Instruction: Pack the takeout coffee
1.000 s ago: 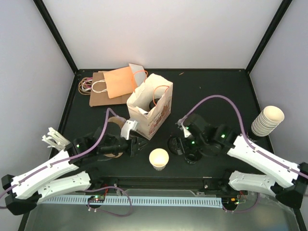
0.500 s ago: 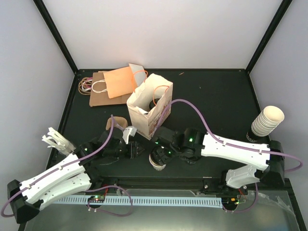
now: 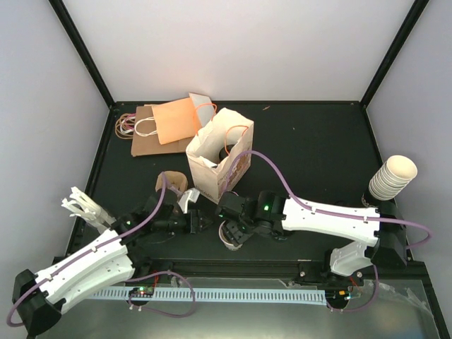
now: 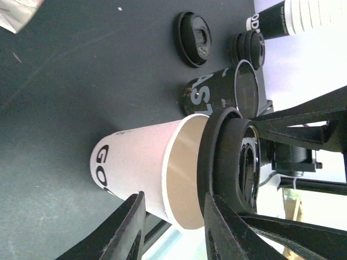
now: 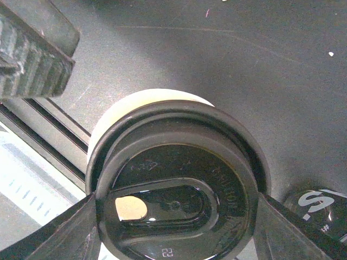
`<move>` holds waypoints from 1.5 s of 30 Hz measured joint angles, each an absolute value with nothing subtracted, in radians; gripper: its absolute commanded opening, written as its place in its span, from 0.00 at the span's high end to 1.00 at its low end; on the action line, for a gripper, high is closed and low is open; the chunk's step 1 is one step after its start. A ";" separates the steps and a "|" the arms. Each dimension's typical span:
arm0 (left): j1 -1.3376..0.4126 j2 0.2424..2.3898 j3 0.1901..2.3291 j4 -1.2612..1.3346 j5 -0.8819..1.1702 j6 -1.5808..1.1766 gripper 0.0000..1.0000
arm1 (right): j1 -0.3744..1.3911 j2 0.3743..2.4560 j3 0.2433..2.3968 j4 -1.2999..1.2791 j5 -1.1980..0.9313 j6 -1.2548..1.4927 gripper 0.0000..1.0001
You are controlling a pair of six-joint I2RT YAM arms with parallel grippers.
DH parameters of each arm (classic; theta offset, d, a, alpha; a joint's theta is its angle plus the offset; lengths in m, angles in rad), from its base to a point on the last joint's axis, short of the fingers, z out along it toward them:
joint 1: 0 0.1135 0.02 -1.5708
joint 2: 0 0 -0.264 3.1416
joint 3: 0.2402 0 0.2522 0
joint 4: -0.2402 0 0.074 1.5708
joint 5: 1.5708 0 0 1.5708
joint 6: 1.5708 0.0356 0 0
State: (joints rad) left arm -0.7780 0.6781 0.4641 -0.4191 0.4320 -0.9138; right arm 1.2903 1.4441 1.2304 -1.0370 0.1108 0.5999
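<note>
Two pincers close on one cup just in front of the standing paper bag, on the side toward the arm bases. The left pincer lies low over the surface, in front of the bag's left corner. Its jaws are spread wide and grip nothing; the cup's wall sits right at their tips, and I cannot tell whether they touch it. The paper cup stands before the bag's middle, base down and mouth open to the ceiling, so its long axis runs straight up. The dark print low on its wall faces the left pincer. Directly over the mouth hangs the right pincer, clamped across a black lid. The lid sits a little off-centre, leaving a crescent of rim showing, and by my reading it is not pressed home. The right arm is nearer for the coming move, because the cup lies straight below its pincer. Capping calls for a push down along that upright axis, with the left pincer placed to steady the wall from the side.
</note>
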 measured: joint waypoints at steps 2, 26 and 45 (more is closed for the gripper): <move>-0.778 0.680 0.448 -0.394 0.453 -0.923 0.67 | 1.293 1.447 1.230 -1.038 0.113 0.599 0.32; -0.773 0.831 0.387 -0.339 0.537 -0.956 0.90 | 1.319 1.490 1.240 -1.021 0.123 0.574 0.32; -0.773 0.942 0.377 -0.261 0.562 -0.956 0.90 | 1.322 1.522 1.267 -1.021 0.121 0.524 0.31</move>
State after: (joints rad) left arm -0.7731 0.9417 0.3767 -0.2607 0.5617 -0.9562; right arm 1.3224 1.5223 1.2675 -1.0210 0.1211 0.5240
